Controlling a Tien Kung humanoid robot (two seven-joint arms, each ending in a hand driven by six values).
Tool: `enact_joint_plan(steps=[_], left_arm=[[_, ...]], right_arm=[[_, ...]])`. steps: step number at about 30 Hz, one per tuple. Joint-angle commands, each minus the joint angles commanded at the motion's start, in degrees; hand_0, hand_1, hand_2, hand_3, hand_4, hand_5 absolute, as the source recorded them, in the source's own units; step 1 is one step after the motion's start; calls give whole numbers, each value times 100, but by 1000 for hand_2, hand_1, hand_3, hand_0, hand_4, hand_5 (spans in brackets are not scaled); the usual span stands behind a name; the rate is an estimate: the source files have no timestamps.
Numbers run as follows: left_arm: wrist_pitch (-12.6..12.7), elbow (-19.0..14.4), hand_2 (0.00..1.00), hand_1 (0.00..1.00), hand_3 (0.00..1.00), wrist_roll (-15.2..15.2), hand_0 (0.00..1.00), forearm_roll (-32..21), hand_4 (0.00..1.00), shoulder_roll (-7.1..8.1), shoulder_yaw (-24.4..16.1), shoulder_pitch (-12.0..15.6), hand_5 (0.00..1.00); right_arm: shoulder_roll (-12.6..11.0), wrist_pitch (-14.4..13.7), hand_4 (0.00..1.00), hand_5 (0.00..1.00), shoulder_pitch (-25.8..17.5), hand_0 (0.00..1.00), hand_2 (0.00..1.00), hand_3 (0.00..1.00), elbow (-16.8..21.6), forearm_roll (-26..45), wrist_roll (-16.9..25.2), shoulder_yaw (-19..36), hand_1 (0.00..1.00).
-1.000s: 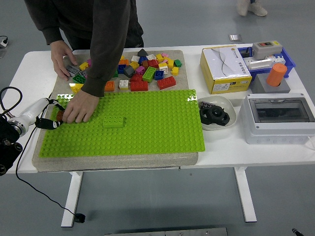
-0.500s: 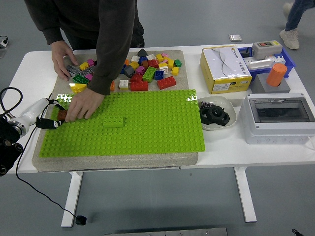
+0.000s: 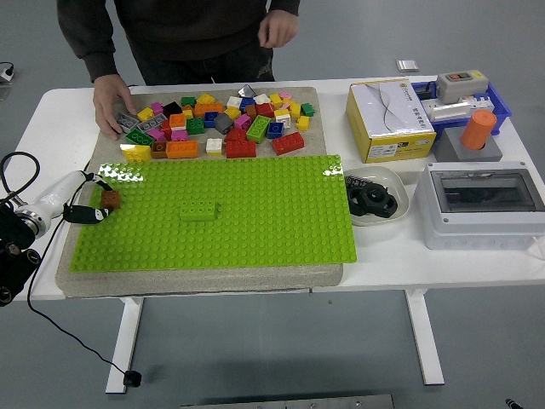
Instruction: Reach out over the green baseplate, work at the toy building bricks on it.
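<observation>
While the green baseplate (image 3: 255, 213) fills mid-frame on the surface (image 3: 383, 247), the left hand (image 3: 85, 213) at its left edge pinches a brown brick (image 3: 110, 198), near a green brick (image 3: 198, 210).

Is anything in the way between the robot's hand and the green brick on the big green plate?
Nothing visible blocks it. The left hand is at the baseplate's left edge by a brown brick. Only bare studs lie between there and the green brick.
</observation>
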Motion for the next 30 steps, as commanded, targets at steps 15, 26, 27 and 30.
enact_joint_plan(steps=[15, 26, 27, 30], left_arm=[[23, -155, 891, 936, 570, 4, 861, -41, 647, 104, -161, -20, 175], [-6, -1201, 887, 933, 571, 161, 859, -191, 644, 315, -121, 111, 172], [-8, -1347, 887, 933, 571, 190, 859, -175, 644, 314, -78, 129, 172], [-13, -1741, 888, 933, 569, 284, 858, -114, 643, 271, 35, 174, 173]], right_arm=[[1, 1, 737, 822, 0, 685, 730, 715, 0, -15, -4, 48, 625], [-16, -2, 738, 819, -38, 684, 730, 715, 0, -102, -18, 227, 622], [-18, -2, 738, 819, -42, 684, 730, 715, 0, -119, -21, 248, 622], [-22, -1, 737, 822, -53, 685, 730, 714, 0, -165, -30, 302, 620]])
